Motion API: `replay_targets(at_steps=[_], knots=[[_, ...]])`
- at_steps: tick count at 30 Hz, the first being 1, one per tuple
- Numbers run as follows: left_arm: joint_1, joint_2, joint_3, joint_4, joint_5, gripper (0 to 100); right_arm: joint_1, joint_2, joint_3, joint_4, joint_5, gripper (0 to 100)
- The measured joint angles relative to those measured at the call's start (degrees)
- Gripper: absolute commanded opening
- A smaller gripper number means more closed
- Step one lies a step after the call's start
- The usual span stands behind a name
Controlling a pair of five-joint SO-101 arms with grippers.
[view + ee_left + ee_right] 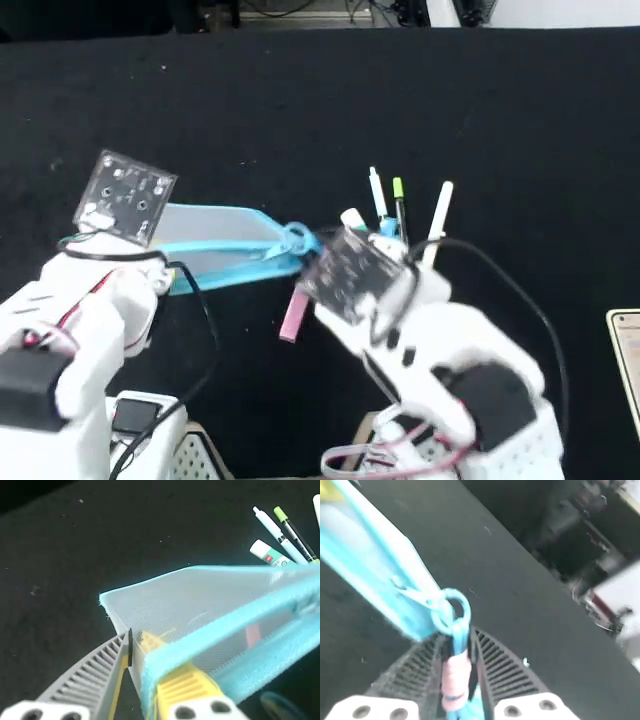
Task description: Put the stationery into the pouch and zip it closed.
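A light-blue mesh pouch (225,240) hangs above the black table, stretched between both arms. My left gripper (137,650) is shut on the pouch's (200,605) end corner, with the mesh pinched between its fingers. My right gripper (457,640) is shut on the zipper pull (451,611), a blue ring with a cord and a pink piece, at the pouch's other end (297,240). Three pens (398,200) and a small white tube (352,218) lie just beyond the right gripper. They also appear past the pouch as pens (280,530). A pink eraser (293,315) lies in front of the pouch.
The black cloth (300,110) covers the table, with bare room behind the pouch. A pale flat object (625,345) sits at the right edge. The arms' white bases (90,340) stand along the front edge.
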Motion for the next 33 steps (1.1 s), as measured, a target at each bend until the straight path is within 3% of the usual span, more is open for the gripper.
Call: replay_targets(at_steps=[10, 23, 33], knots=[[0.09, 0.00, 21.71, -22.86, 1.67, 3, 6.59, 0.62, 7.47, -8.18, 1.23, 1.1], [-5.45, -4.48, 34.73, -34.73, 12.04, 3, 6.68, 0.70, 15.21, -11.87, 6.59, 1.1], [-5.89, -14.68, 42.64, -36.13, 18.20, 3, 6.68, 0.62, 20.92, -17.32, 6.77, 1.1]])
